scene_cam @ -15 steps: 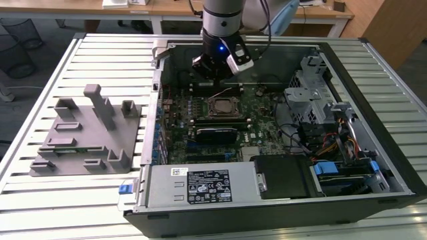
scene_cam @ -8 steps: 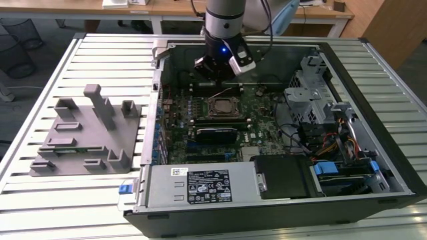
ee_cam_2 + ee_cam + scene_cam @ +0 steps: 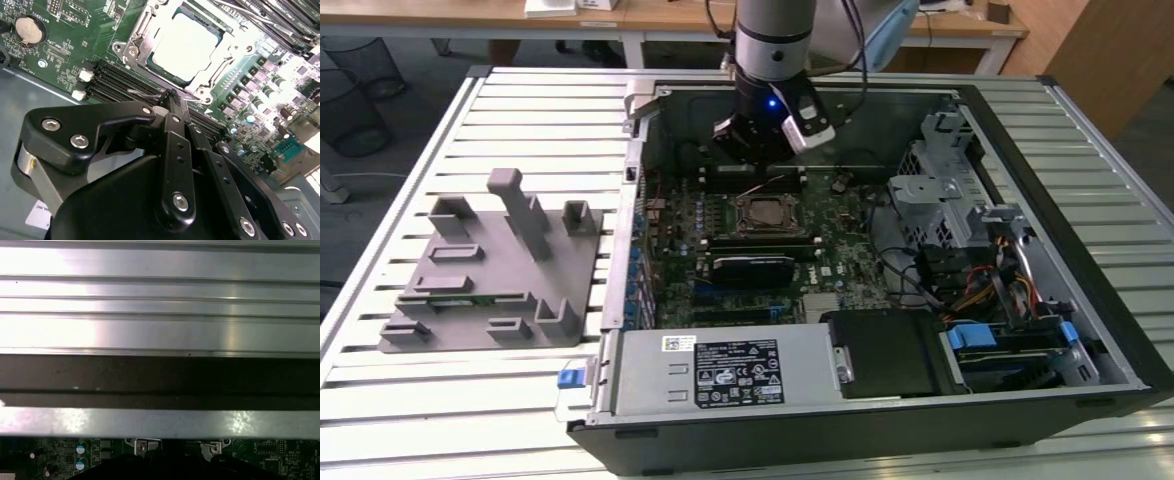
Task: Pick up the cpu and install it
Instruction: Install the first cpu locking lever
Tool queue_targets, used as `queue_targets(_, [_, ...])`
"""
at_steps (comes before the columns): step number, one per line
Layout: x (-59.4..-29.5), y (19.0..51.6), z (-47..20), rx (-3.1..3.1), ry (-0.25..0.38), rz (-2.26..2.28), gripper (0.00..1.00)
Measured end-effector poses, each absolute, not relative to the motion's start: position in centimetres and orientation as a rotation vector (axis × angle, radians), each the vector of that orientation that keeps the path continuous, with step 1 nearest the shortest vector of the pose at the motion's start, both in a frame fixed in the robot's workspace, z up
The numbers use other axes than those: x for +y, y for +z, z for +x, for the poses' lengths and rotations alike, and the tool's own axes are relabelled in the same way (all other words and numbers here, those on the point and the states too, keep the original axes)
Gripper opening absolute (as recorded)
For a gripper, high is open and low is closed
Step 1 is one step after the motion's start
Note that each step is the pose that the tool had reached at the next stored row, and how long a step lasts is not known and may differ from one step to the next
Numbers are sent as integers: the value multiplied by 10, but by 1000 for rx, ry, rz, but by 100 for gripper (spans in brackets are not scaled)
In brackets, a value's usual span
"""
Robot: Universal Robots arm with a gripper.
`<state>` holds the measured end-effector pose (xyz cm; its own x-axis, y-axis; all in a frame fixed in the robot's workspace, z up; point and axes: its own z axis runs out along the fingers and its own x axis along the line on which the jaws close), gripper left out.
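- The cpu [image 3: 186, 46] sits in the socket frame [image 3: 172, 52] on the motherboard [image 3: 75, 45], its pale metal top showing, just ahead of the end effector [image 3: 172, 97] tips in the second wrist view.
- The end effector's fingers come together to a narrow point with nothing between them; it looks closed and empty, though its own body hides part of the tips.
- A thin wire lever [image 3: 145, 93] lies just beside the fingertips, over the memory slots [image 3: 107, 85]. A risk, as I judge it: the tips could snag or bend this lever, or scrape the slots, because they hang so near the board.
- Another risk: the frame lies flat around the chip but its levers appear unlatched, so a nudge from the fingers could shift the cpu off its seat and harm the contacts beneath.
- The exterior view shows what the wrist views do not: the whole computer case [image 3: 1067, 200] lying open on the slatted desk [image 3: 520, 120], the end effector [image 3: 750, 150] lowered inside it just behind the socket [image 3: 765, 213], and a grey fixture [image 3: 487, 270] well away outside the case.
- The first wrist view adds the case wall [image 3: 160, 380] and desk slats behind the end effector.
- The second wrist view alone gives the chip's seating and a coin cell [image 3: 29, 30] off to one side.
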<state>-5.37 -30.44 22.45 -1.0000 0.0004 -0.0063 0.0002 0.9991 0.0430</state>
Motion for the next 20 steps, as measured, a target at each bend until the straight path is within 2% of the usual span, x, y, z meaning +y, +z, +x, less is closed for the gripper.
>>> queue_targets(20, [-301,215,-40,3135,58,1,11])
